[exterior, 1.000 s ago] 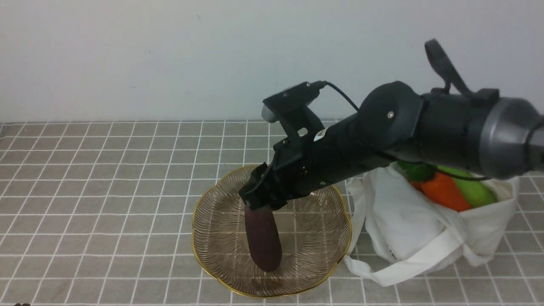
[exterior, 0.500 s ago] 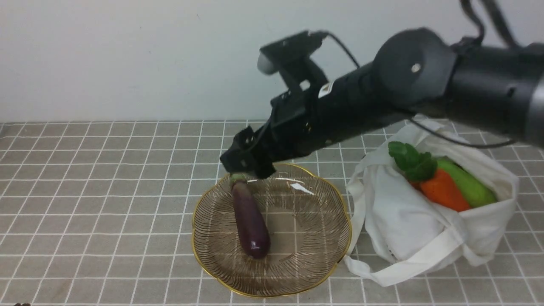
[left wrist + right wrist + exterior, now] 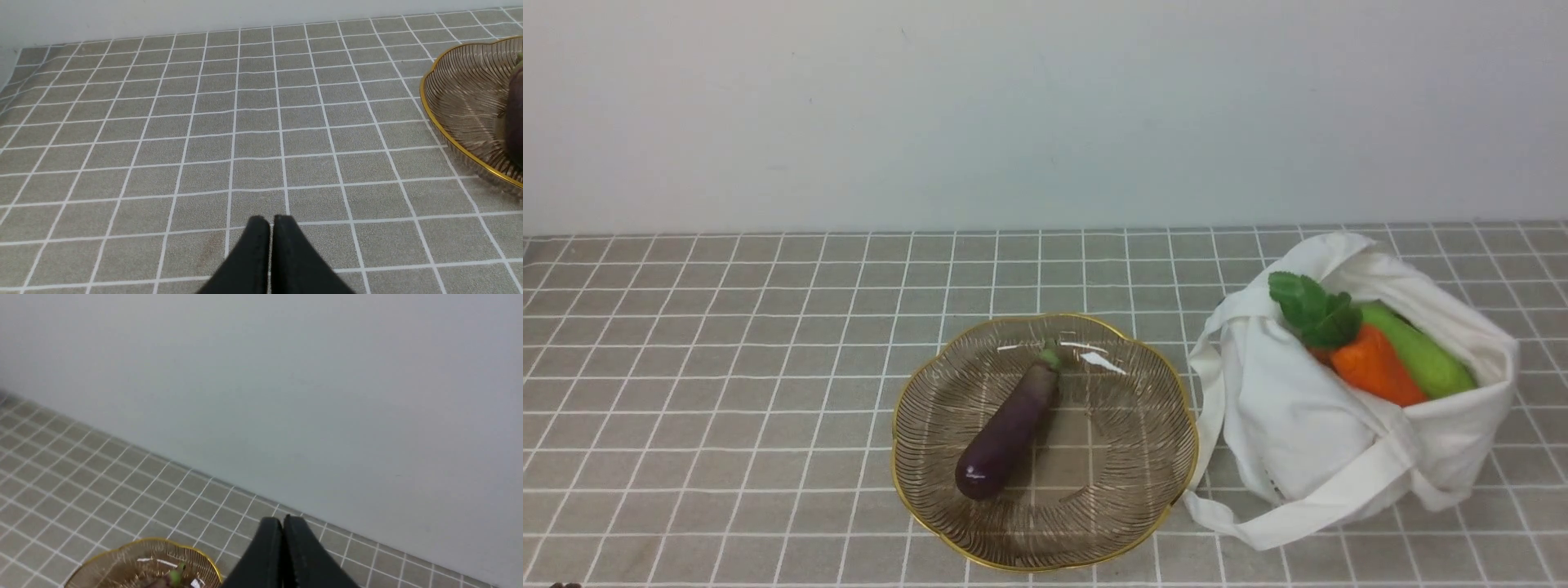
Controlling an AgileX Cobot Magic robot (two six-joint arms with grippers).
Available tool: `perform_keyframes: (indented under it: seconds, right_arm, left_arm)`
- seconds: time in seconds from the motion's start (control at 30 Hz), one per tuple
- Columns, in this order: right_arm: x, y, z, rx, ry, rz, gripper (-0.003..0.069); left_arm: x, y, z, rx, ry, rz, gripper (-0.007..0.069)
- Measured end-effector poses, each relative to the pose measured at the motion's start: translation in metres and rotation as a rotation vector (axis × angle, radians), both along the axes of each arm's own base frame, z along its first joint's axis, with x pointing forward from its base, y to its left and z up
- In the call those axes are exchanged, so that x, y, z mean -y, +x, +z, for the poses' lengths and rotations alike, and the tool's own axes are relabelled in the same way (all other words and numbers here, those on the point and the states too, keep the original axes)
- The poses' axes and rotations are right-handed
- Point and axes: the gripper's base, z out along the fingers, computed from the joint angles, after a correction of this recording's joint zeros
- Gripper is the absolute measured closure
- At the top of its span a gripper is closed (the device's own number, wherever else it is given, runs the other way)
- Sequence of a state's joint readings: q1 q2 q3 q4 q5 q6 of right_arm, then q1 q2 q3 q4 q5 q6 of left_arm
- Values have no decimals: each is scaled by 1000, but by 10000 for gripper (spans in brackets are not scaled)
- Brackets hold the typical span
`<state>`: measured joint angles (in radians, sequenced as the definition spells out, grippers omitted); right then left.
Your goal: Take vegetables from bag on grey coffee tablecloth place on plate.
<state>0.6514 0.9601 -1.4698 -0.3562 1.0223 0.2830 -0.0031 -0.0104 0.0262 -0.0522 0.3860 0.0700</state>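
Note:
The dark purple eggplant (image 3: 1009, 429) lies slantwise in the gold-rimmed ribbed glass plate (image 3: 1143, 523), its green cap toward the back. The white cloth bag (image 3: 1307, 445) stands right of the plate, with the orange carrot (image 3: 1374, 367), its green leaves and the green cucumber (image 3: 1419, 359) poking out. Neither arm shows in the front view. My left gripper (image 3: 271, 218) is shut and empty over bare tablecloth (image 3: 163, 122), with the plate (image 3: 453, 139) off to one side. My right gripper (image 3: 282, 518) is shut and empty, raised high, facing the wall; the plate rim (image 3: 208, 559) shows below it.
The grey-brown grid tablecloth (image 3: 727, 367) covers the whole surface up to a plain pale wall (image 3: 1013, 106) at the back. The bag's long strap (image 3: 1298, 514) loops onto the cloth in front of the bag, close to the plate's right rim.
My right arm let go of the eggplant, rose and withdrew out of the front view. The eggplant fell over and now lies in the plate with its cap toward the back right.

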Motion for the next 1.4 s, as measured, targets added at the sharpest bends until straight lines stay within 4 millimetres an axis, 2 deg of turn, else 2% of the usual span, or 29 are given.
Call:
perform_keyframes:
  seconds: [0.1, 0.13, 0.17, 0.2, 0.23, 0.4, 0.43, 0.47, 0.5, 0.53, 0.57, 0.73, 1.1, 1.4]
  right_arm:
    - [34, -45, -13, 50, 91, -5, 673]
    - [36, -48, -15, 55, 96, -4, 673]
    - [50, -69, -34, 92, 149, 7, 674]
    - [50, -69, -33, 98, 154, 9, 674]
    - [60, -85, -57, 150, 206, 32, 673]
    - [70, -111, -123, 297, 334, 123, 673]
    - [70, -111, -125, 303, 337, 126, 673]
    - [70, -115, -146, 335, 376, 154, 673]
    - [70, -116, -156, 352, 397, 168, 673]
    - [70, -117, -155, 357, 402, 171, 673]
    - [69, -119, -169, 385, 423, 191, 673]
    - [66, -120, -185, 419, 477, 231, 673]
    - [63, -119, -187, 445, 483, 252, 673]
    - [59, -121, -188, 481, 391, 298, 673]
  left_arm:
    - [0, 0, 0, 0, 0, 0, 629]
    - [0, 0, 0, 0, 0, 0, 629]
    - [0, 0, 0, 0, 0, 0, 629]
    - [0, 0, 0, 0, 0, 0, 629]
    - [0, 0, 0, 0, 0, 0, 629]
    - [0, 0, 0, 0, 0, 0, 629]
    - [0, 0, 0, 0, 0, 0, 629]
    - [0, 0, 0, 0, 0, 0, 629]
    - [0, 0, 0, 0, 0, 0, 629]
    - [0, 0, 0, 0, 0, 0, 629]
    - [0, 0, 0, 0, 0, 0, 629]
    - [0, 0, 0, 0, 0, 0, 629]
    - [0, 0, 0, 0, 0, 0, 629]
    - [0, 0, 0, 0, 0, 0, 629]
